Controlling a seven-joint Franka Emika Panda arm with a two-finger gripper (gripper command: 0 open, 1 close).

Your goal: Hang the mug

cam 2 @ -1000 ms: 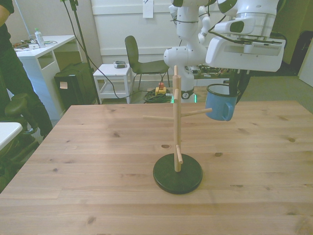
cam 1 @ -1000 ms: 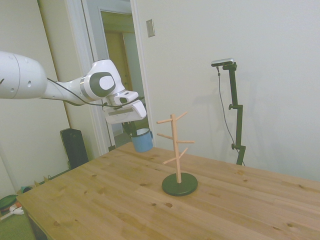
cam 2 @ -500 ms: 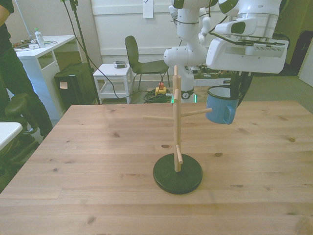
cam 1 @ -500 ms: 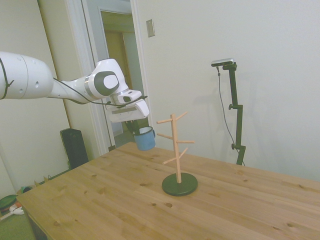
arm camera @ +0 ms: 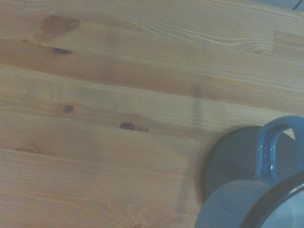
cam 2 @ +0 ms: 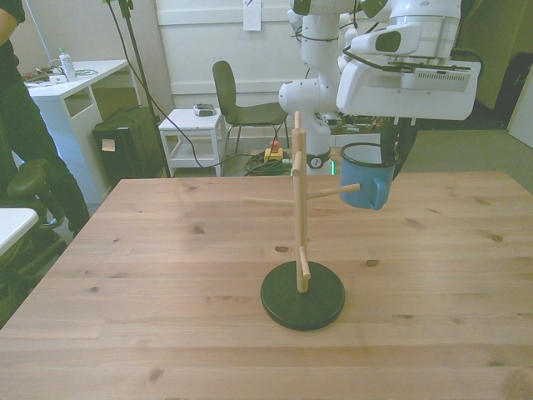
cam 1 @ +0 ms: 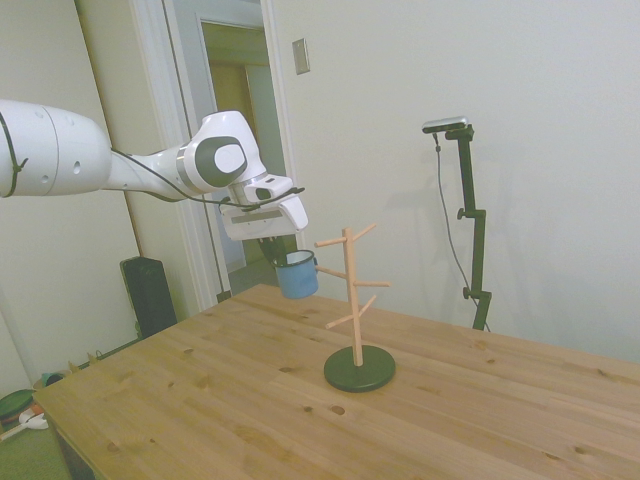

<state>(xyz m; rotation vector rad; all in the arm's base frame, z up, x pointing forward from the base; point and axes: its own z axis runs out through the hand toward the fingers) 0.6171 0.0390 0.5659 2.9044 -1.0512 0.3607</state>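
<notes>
Mug (cam 1: 297, 275) hangs in the air under the gripper (cam 1: 275, 246), pinched by its rim, just beside the peg tree (cam 1: 352, 300) on the wooden table (cam 1: 250, 400). Front view: mug (cam 2: 364, 177) at a peg's tip, nothing visible inside; chair (cam 2: 237, 104) behind. Wrist view: blurred handle (arm camera: 274, 145) over the tree's dark base (arm camera: 230, 159).

The white arm (cam 1: 60, 150) reaches in level from the side view's left, high above the table, and bends down at the wrist (cam 1: 222, 160). Below the wrist, the gripper (cam 1: 277, 252) points down, its dark fingers (cam 2: 390, 148) clamped on the rim of the mug (cam 2: 364, 177), which hangs in the air beneath it.
</notes>
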